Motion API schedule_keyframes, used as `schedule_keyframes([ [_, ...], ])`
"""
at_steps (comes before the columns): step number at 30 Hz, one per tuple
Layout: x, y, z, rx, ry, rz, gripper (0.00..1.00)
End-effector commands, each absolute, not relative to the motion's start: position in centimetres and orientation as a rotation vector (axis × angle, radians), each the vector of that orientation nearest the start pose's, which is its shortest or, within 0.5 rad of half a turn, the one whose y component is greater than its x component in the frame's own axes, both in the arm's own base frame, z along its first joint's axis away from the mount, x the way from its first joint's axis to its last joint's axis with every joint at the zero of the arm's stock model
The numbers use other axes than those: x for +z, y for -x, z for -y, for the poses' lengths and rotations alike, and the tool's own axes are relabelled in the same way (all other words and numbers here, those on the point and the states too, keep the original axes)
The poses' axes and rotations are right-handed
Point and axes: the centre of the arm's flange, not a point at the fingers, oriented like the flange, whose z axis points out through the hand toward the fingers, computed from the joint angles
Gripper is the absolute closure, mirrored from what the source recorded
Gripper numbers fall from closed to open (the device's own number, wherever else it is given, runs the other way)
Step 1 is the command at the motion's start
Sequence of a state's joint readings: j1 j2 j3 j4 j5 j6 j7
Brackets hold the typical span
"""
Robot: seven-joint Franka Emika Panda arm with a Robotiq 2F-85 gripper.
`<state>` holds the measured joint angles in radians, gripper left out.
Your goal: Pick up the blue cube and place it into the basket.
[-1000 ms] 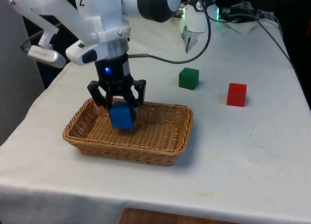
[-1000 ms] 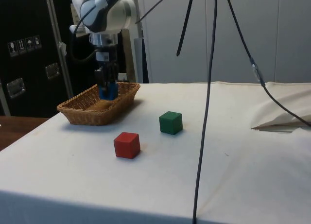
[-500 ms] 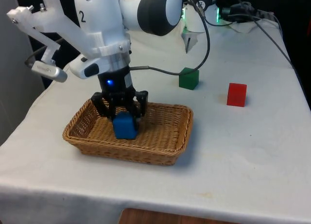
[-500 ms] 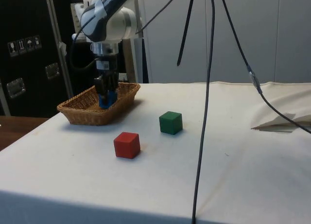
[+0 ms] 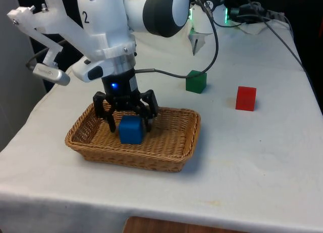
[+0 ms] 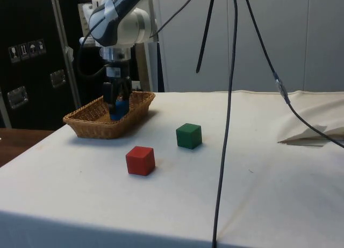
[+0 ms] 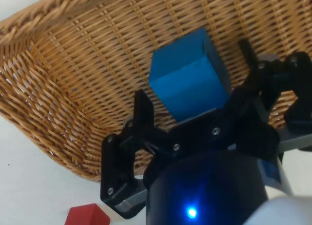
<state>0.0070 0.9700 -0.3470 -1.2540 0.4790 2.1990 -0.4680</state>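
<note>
The blue cube (image 5: 131, 129) rests on the floor of the wicker basket (image 5: 174, 162), near its middle and toward the front view's left. My gripper (image 5: 131, 125) stands low inside the basket, open, its black fingers spread on either side of the cube with a gap to each face. In the side view the blue cube (image 6: 119, 109) shows just above the basket (image 6: 97, 127) rim, with the gripper (image 6: 115, 100) over it. From the wrist, the cube (image 7: 187, 78) lies on the weave (image 7: 63, 88) between the parted fingers (image 7: 141, 105) of the gripper (image 7: 193, 74).
A green cube (image 5: 196, 82) and a red cube (image 5: 246, 98) sit on the cloth to the front view's right of the basket. In the side view the green cube (image 6: 188, 135) and red cube (image 6: 140, 160) are nearer. Black cables (image 6: 231, 97) hang there.
The gripper lowered the blue cube into the basket, then its fingers spread apart and let go. The cube now rests on the basket floor.
</note>
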Motion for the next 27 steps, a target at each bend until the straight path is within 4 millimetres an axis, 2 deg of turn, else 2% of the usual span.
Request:
schedule_keyframes([
  [1,19.3,-73.6,17.0,-0.115,3.048,-0.005,0.00],
  [6,19.5,-73.6,17.0,-0.113,3.051,-0.006,0.00],
  [15,22.6,-74.3,16.6,-0.114,3.061,-0.006,0.00],
  [17,22.4,-74.3,16.7,-0.123,3.055,-0.001,0.00],
  [19,23.8,-74.4,16.4,-0.113,3.064,-0.004,0.00],
  [27,26.0,-74.4,16.2,-0.101,3.068,0.001,0.00],
])
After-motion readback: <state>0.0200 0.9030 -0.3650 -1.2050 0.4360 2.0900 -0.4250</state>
